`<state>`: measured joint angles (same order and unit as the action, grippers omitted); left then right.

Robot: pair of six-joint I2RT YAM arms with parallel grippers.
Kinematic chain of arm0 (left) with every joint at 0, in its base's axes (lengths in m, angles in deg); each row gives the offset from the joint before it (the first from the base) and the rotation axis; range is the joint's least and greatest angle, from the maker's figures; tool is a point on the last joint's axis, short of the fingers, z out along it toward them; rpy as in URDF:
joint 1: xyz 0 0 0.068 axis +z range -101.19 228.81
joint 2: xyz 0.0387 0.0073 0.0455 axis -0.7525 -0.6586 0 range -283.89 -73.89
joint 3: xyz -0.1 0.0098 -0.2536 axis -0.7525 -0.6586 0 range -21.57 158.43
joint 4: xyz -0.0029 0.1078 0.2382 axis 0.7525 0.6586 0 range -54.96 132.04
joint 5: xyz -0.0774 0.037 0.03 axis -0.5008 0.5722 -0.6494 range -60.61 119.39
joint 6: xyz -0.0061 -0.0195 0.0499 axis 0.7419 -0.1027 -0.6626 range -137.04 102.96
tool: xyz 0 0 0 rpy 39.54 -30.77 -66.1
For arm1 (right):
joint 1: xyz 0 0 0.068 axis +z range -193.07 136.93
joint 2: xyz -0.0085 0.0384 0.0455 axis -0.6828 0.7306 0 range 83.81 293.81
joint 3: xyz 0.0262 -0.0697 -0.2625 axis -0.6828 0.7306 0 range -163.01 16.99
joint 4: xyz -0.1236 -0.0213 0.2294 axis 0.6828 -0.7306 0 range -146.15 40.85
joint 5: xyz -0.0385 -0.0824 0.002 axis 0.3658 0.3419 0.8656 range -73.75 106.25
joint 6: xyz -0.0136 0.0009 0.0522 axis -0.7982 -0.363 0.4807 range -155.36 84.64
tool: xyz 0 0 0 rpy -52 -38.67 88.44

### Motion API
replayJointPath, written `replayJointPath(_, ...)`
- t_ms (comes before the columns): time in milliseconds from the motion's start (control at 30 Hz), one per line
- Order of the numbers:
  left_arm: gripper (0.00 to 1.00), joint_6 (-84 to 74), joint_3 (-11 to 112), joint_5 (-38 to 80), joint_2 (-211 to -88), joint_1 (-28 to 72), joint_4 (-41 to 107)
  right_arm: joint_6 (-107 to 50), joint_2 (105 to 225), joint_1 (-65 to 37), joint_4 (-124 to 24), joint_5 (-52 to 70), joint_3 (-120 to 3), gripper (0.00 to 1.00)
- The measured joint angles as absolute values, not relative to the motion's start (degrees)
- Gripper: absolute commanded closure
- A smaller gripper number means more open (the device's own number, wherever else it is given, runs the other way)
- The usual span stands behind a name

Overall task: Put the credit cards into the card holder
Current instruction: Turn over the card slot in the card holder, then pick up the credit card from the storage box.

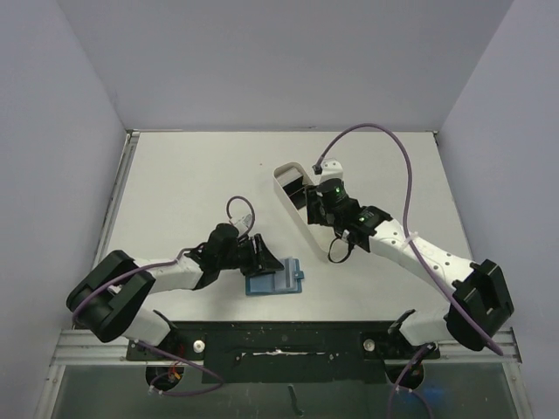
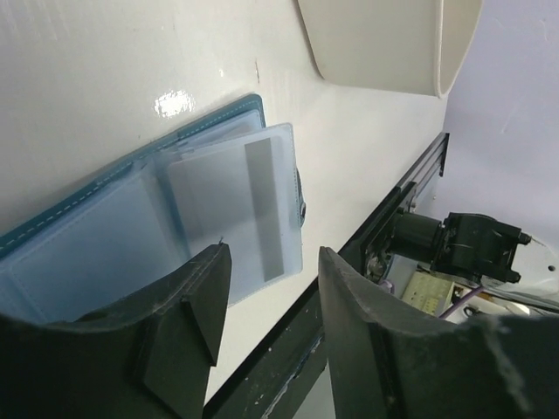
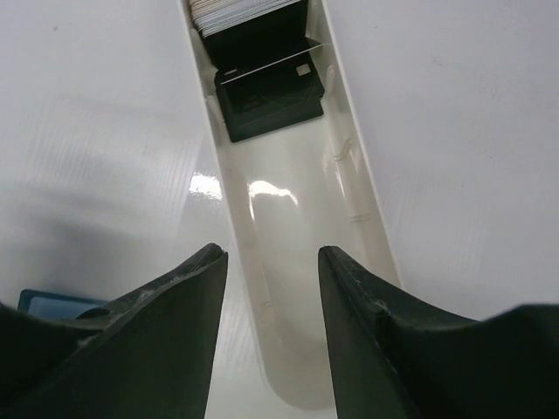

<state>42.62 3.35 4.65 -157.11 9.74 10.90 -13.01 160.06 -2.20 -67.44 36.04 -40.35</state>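
Observation:
The card holder [image 1: 273,279] lies unfolded near the table's front edge, its light blue pockets [image 2: 105,244] facing up. A light card with a grey stripe [image 2: 236,201] sits in its right-hand pocket. My left gripper [image 2: 272,253] hangs open just over the holder's far edge, with nothing between its fingers. Black credit cards [image 3: 271,87] and a stack of white ones [image 3: 236,10] lie at the far end of the long white tray [image 3: 288,262]. Above the tray's middle my right gripper [image 3: 271,253] is open and empty [image 1: 314,205].
The white tray [image 1: 293,205] runs diagonally across the table's centre and also shows at the top of the left wrist view [image 2: 384,44]. A corner of the card holder [image 3: 52,304] shows left of the right gripper. The black front rail [image 1: 279,336] borders the table.

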Motion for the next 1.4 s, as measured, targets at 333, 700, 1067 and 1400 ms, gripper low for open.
replayJointPath(333, 0.27, 33.1, 11.0, 12.9, -146.0, 9.8, 28.1, -2.8, 172.3, -10.2, -64.3, 34.7, -48.4, 0.60)
replayJointPath(700, 0.27, 18.2, 24.8, 27.3, -133.2, 10.7, 54.4, 19.9, 184.9, -14.1, -60.2, 32.4, -53.7, 0.68)
replayJointPath(1067, 0.26, 10.5, 27.5, 35.2, -125.9, 11.2, 64.5, 33.5, 193.1, -14.1, -61.4, 32.4, -60.8, 0.67)
replayJointPath(1400, 0.26, 9.3, 27.0, 37.0, -125.9, 11.5, 66.2, 39.5, 195.5, -14.1, -63.4, 33.2, -61.4, 0.69)
